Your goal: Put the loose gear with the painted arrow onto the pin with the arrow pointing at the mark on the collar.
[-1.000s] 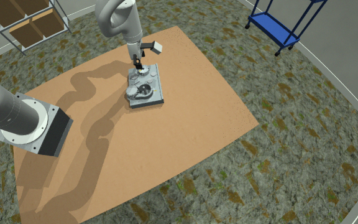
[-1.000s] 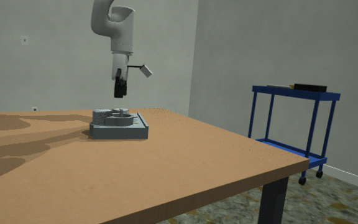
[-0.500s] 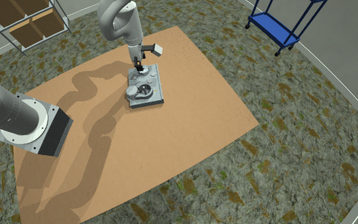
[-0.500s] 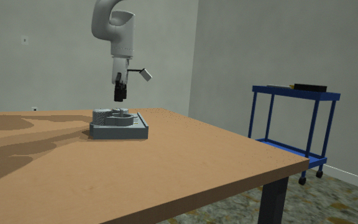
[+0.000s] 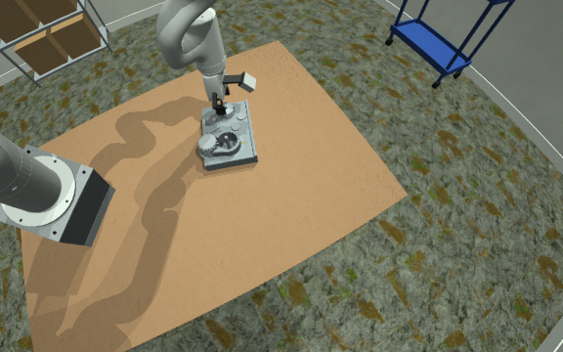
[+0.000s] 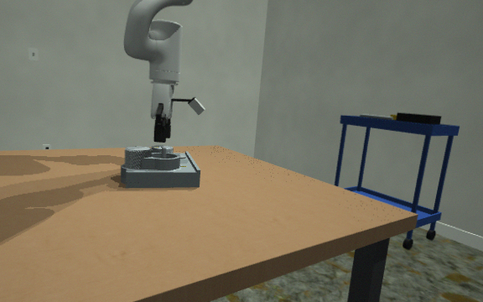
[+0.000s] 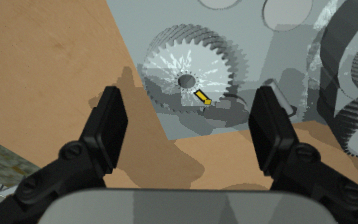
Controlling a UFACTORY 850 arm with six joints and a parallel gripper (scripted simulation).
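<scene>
The loose grey gear (image 7: pixel 192 70) with a yellow painted arrow (image 7: pixel 202 96) lies flat on the far corner of the grey timing case (image 5: pixel 228 136). My gripper (image 7: pixel 187 103) hangs open and empty above that corner, and the gear shows between the fingers, a little ahead of them. In the side view my gripper (image 6: pixel 162 133) stands a short way above the case (image 6: pixel 160 168). The pin rises inside a raised collar near the case's middle, next to a fixed toothed gear (image 5: pixel 207 142). The collar's mark is too small to make out.
The case stands on a wooden table (image 5: pixel 203 196). The arm's base (image 5: pixel 42 196) sits at the table's left. A blue cart (image 5: pixel 433 44) and a shelf with boxes (image 5: pixel 47 34) stand off the table.
</scene>
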